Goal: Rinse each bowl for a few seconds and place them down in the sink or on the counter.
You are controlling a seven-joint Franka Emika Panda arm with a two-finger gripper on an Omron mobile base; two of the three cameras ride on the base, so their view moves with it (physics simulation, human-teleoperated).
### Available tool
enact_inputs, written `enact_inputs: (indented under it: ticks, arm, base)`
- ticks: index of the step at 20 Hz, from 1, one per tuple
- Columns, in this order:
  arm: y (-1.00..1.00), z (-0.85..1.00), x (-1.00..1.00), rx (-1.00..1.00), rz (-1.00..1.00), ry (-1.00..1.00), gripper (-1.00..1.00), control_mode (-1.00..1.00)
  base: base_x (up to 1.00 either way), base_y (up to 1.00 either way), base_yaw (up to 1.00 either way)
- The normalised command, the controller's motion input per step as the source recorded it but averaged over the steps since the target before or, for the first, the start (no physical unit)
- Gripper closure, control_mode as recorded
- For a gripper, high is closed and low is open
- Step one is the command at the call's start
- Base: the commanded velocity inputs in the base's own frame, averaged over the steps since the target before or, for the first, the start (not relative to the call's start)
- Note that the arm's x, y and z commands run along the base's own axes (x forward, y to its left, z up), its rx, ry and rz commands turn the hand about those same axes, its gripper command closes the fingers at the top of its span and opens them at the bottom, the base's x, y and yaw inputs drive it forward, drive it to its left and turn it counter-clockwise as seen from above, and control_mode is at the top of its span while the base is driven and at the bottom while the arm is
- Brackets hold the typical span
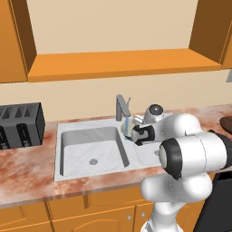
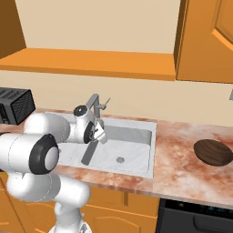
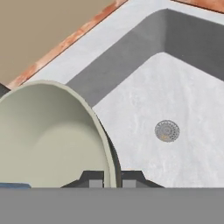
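A pale cream-green bowl (image 3: 48,135) with a darker outside stands on edge in the hand view, its rim pinched between my two finger tips (image 3: 92,178). My gripper (image 3: 109,180) is shut on that rim. In the left base view my gripper (image 1: 135,134) holds the bowl (image 1: 126,128) just under the grey faucet (image 1: 121,108), where a thin blue stream of water runs onto it. Below it lies the white-grey sink (image 3: 175,87) with its round drain (image 3: 167,130). The dark brown bowl (image 2: 213,151) rests on the reddish-brown counter (image 2: 182,154), right of the sink and away from my gripper (image 2: 99,133).
A black toaster (image 1: 20,124) stands on the counter left of the sink. The left basin (image 1: 93,149) holds nothing. An orange wooden shelf ledge (image 1: 118,63) runs along the wall above the faucet. A dark appliance top (image 2: 200,214) sits below the counter's right end.
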Motion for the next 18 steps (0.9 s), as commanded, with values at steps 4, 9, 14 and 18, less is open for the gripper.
enact_inputs:
  ticks: [4,9,14,18]
  arm:
    - [-0.34,-0.12,-0.02,0.1,0.0,0.0,1.0,-1.0]
    - [-0.58,-0.01,-0.3,0.1,0.0,-0.05,1.0,-1.0]
    - [-0.42,0.01,-0.23,0.07,0.0,-0.01,1.0,-1.0]
    - [-0.22,0.0,-0.06,0.0,0.0,0.07,1.0,-1.0]
  base:
    - [0.0,0.0,0.0]
    - [0.0,0.0,0.0]
    - [0.0,0.0,0.0]
    - [0.0,0.0,0.0]
